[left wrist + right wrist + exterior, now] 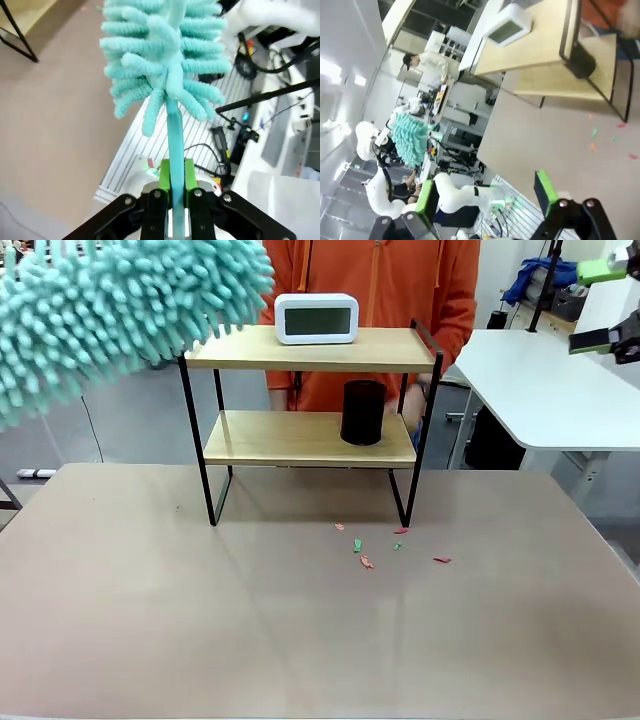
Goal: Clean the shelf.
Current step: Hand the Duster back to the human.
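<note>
The shelf (310, 350), a black-framed rack with two wooden boards, stands at the far middle of the table. On its top board rests a white digital clock (316, 318); a black cylinder (363, 412) stands on the lower board. My left gripper (172, 192) is shut on the teal handle of a fluffy teal duster (165, 60), whose head (110, 310) hangs high at the left, beside the shelf's top left corner. My right gripper (485, 200) is open, held high at the right (605, 305). The right wrist view also shows the shelf (555, 45) and duster (411, 139).
Small coloured scraps (365, 548) lie on the brown table (300, 630) in front of the shelf's right legs. A person in orange (390, 290) stands behind the shelf. A white table (550, 390) is at the far right.
</note>
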Controlling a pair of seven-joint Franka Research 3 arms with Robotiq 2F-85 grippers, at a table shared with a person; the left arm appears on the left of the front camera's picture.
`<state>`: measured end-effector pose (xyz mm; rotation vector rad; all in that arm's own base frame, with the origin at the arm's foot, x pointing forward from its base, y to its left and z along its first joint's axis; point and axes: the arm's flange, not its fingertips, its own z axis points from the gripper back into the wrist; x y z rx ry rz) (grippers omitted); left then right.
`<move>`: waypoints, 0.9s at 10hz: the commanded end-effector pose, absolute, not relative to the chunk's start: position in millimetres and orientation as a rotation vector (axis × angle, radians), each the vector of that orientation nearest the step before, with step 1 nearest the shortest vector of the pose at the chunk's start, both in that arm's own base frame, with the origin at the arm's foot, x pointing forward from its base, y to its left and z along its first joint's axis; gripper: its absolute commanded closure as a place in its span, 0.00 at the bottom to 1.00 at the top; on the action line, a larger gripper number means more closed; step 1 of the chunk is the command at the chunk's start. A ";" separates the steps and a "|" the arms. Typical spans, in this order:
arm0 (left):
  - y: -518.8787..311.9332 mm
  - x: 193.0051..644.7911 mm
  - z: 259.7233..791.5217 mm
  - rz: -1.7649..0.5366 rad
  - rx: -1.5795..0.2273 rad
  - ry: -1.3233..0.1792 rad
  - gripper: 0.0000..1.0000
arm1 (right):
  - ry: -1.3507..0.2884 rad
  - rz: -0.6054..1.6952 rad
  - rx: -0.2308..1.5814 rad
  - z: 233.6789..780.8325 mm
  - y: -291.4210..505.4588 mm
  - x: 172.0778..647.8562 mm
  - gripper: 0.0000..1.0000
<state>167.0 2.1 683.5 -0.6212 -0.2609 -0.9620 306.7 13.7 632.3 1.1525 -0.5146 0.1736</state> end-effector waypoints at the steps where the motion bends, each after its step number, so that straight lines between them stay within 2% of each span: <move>1: -50.9 190.1 677.9 -1.164 -0.663 -0.138 0.88 | -0.408 0.330 1.173 621.1 47.5 322.3 0.00; 2: -79.9 204.3 679.6 -1.284 -0.694 -0.036 0.88 | -0.373 0.422 1.186 624.7 73.9 332.0 0.00; 3: -96.3 210.4 673.4 -1.291 -0.639 0.020 0.88 | -0.296 0.472 1.211 625.8 90.5 333.0 0.00; 4: -111.5 217.3 666.6 -1.344 -0.670 0.096 0.88 | -0.251 0.514 1.183 621.0 109.2 332.1 0.00; 6: -149.7 227.3 645.4 -1.457 -0.691 0.264 0.88 | -0.119 0.590 1.242 608.5 145.5 324.6 0.00; 9: -181.3 245.2 643.1 -1.517 -0.696 0.316 0.88 | 0.061 0.799 1.123 592.2 195.4 296.7 0.00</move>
